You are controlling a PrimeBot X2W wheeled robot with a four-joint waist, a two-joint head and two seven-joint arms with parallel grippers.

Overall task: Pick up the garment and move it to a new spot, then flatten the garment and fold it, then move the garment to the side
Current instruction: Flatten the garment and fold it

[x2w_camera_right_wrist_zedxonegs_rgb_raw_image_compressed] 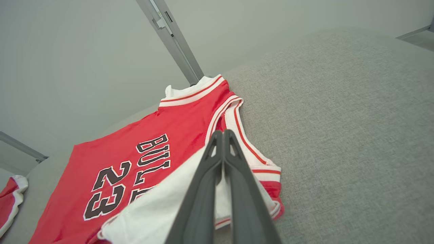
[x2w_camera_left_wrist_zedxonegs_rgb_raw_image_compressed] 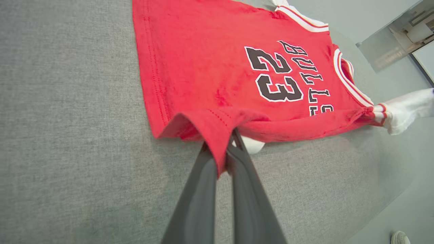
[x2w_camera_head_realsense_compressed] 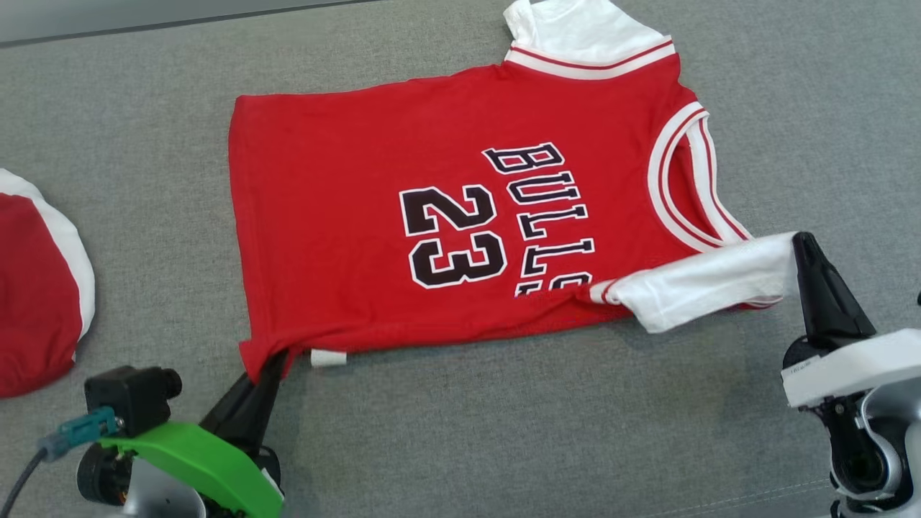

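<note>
The garment (x2w_camera_head_realsense_compressed: 374, 180) is a red jersey with white sleeves and black "BULLS 23" lettering, spread on the grey table, collar toward the right. My left gripper (x2w_camera_head_realsense_compressed: 272, 363) is shut on its near bottom hem corner; the left wrist view shows red cloth (x2w_camera_left_wrist_zedxonegs_rgb_raw_image_compressed: 217, 132) pinched between the dark fingers (x2w_camera_left_wrist_zedxonegs_rgb_raw_image_compressed: 200, 196) of the left gripper (x2w_camera_left_wrist_zedxonegs_rgb_raw_image_compressed: 229, 142). My right gripper (x2w_camera_head_realsense_compressed: 800, 243) is shut on the near white sleeve (x2w_camera_head_realsense_compressed: 709, 284). In the right wrist view the right gripper (x2w_camera_right_wrist_zedxonegs_rgb_raw_image_compressed: 222, 135) has its fingers (x2w_camera_right_wrist_zedxonegs_rgb_raw_image_compressed: 203, 189) pressed together over that sleeve (x2w_camera_right_wrist_zedxonegs_rgb_raw_image_compressed: 162, 203), with the garment (x2w_camera_right_wrist_zedxonegs_rgb_raw_image_compressed: 115, 152) stretched beyond.
A second red and white garment (x2w_camera_head_realsense_compressed: 32, 288) lies at the table's left edge, also seen as a red and white piece (x2w_camera_right_wrist_zedxonegs_rgb_raw_image_compressed: 12, 195) in the right wrist view. A small white tag (x2w_camera_head_realsense_compressed: 329, 357) sticks out under the jersey's near edge. Grey cloth-covered table (x2w_camera_head_realsense_compressed: 504, 432) extends around.
</note>
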